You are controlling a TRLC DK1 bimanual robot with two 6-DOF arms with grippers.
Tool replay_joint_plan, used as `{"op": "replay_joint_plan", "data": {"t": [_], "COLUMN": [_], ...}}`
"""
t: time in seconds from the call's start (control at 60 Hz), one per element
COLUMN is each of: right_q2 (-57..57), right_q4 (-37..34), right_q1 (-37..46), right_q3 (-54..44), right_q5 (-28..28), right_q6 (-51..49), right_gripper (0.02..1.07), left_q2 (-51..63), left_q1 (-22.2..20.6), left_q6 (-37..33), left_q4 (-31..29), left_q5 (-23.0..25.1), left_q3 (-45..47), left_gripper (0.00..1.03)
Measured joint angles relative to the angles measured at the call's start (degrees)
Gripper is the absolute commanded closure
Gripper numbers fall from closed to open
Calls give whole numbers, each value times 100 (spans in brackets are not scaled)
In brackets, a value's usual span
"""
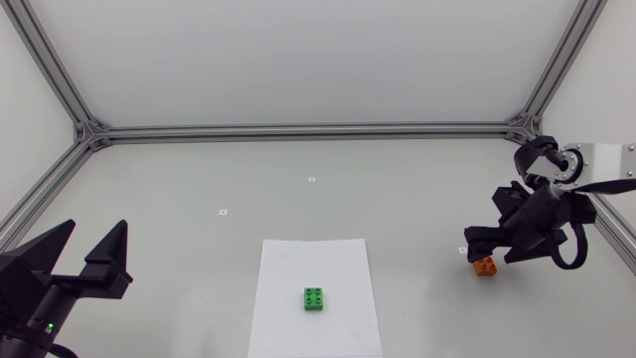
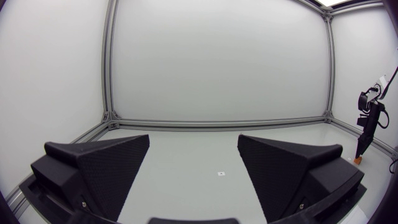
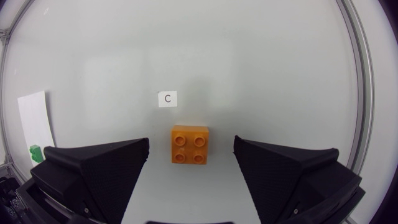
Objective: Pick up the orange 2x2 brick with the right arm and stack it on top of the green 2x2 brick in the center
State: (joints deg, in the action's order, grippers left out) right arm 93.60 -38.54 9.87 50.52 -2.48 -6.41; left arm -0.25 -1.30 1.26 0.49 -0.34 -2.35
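Note:
The orange 2x2 brick (image 1: 484, 266) (image 3: 189, 144) lies on the table at the right, studs up. My right gripper (image 1: 485, 253) (image 3: 191, 163) hovers just above it, open, and the brick sits in the gap between the two fingers without touching them. The green 2x2 brick (image 1: 315, 298) (image 3: 35, 152) rests on a white paper sheet (image 1: 314, 259) in the middle of the table. My left gripper (image 1: 87, 251) (image 2: 194, 163) is at the near left, open and holding nothing. From the left wrist view the right arm (image 2: 367, 121) and the orange brick (image 2: 358, 159) show far off.
A small white label (image 3: 166, 98) lies just ahead of the orange brick. Two more small markers (image 1: 311, 180) (image 1: 224, 211) lie on the table behind the paper. An aluminium frame (image 1: 298, 130) borders the table.

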Motion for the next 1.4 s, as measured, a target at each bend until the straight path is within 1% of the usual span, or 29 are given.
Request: {"op": "replay_joint_plan", "data": {"t": [0.05, 0.117, 0.3, 0.367, 0.6, 0.683, 0.9, 1.0, 1.233, 1.267, 1.3, 1.4], "right_q2": [37, 96, 138, 144, 256, 315, 317, 317, 317, 317, 317, 317], "right_q4": [13, 37, 114, 118, 262, 267, 280, 280, 280, 280, 280, 282], "right_q1": [4, 4, 2, 2, -4, -7, -46, -109, -190, -195, -195, -195], "right_q3": [-2, -2, -9, -13, -101, -105, -105, -105, -105, -105, -105, -105], "right_q5": [22, 26, 70, 96, 127, 129, 129, 129, 129, 129, 129, 129], "right_q6": [0, 0, 2, 0, 17, 22, 24, 42, 63, 66, 68, 68], "right_gripper": [13, 19, 20, 24, 24, 30, 30, 36, 37, 41, 42, 42], "left_q2": [0, 0, 0, 0, 0, 0, 0, 0, 0, 0, 0, 0], "left_q1": [0, 2, 0, 0, 0, 0, 2, 2, 0, 0, 0, 0], "left_q6": [0, 0, 0, 2, 0, 2, 0, 0, 0, 0, 0, 2], "left_q4": [2, 2, 2, 0, 0, 0, 0, 0, 0, 2, 2, 2], "left_q5": [2, 0, 0, 0, 0, 2, 0, 2, 0, 2, 0, 2], "left_q3": [0, 0, 0, 0, 0, 0, 0, 0, 0, 0, 0, 0], "left_gripper": [4, 4, 4, 4, 4, 4, 4, 4, 4, 4, 4, 4]}}
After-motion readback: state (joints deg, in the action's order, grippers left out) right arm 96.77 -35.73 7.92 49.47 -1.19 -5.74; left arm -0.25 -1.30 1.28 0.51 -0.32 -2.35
